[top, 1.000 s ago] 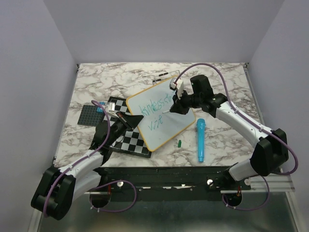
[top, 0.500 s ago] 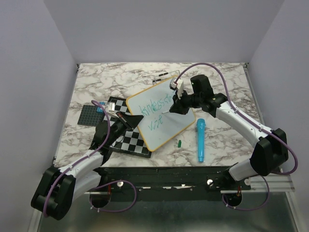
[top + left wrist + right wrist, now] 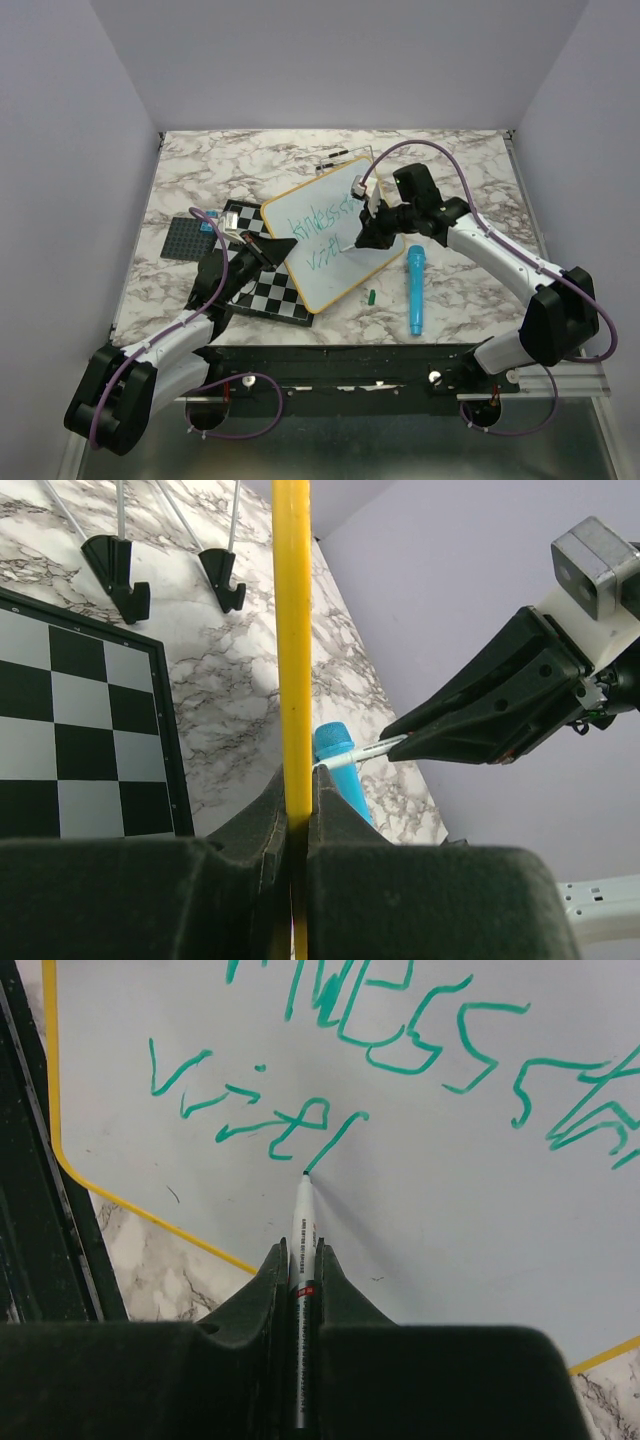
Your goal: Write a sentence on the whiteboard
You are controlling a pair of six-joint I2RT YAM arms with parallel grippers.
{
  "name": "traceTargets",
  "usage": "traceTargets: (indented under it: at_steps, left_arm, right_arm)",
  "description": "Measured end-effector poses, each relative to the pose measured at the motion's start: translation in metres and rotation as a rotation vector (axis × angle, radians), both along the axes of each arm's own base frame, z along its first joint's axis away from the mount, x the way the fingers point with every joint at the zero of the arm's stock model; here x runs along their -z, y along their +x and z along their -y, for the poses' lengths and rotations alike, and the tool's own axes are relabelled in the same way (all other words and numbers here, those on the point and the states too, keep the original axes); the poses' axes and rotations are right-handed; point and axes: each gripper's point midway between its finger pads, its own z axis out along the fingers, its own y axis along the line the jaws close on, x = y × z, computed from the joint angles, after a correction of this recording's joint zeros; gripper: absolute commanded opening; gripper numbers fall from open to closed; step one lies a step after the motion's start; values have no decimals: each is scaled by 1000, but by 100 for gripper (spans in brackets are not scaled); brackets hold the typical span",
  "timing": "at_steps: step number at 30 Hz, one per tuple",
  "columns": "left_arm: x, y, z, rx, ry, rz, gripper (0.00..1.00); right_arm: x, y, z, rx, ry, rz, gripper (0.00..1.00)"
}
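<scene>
The whiteboard point(image 3: 325, 282), white with a yellow frame, stands tilted over the table's middle. My left gripper point(image 3: 262, 248) is shut on its left edge, and the yellow frame point(image 3: 292, 630) runs up from between the pads point(image 3: 297, 790). The sentence point(image 3: 400, 1030) is green lettering; its upper line reads "kindess sta" and its lower line point(image 3: 322, 258) starts "v". My right gripper point(image 3: 303, 1260) is shut on a white marker point(image 3: 303, 1222). The marker's tip touches the board at the bottom of a slanted green stroke point(image 3: 335, 1142).
A black-and-white checkered board point(image 3: 262, 292) lies under the whiteboard's left corner. A dark grey plate point(image 3: 183, 238) is at the far left. A blue cylinder point(image 3: 414, 290) and a small green cap point(image 3: 371, 296) lie right of the whiteboard. Black hooks on thin metal rods show behind the whiteboard.
My right gripper has moved toward the near edge with the marker, drawing a new slanted stroke on the lower line. The left gripper and the whiteboard have stayed put.
</scene>
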Motion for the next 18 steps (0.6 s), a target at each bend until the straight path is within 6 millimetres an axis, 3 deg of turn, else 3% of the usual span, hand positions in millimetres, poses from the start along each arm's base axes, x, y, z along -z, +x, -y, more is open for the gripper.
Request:
traceTargets:
  at_steps: [18]
  left_arm:
    - [0,0,0,1,0,2,0]
  right_arm:
    - [-2,-2,-1,11,5,-14,0]
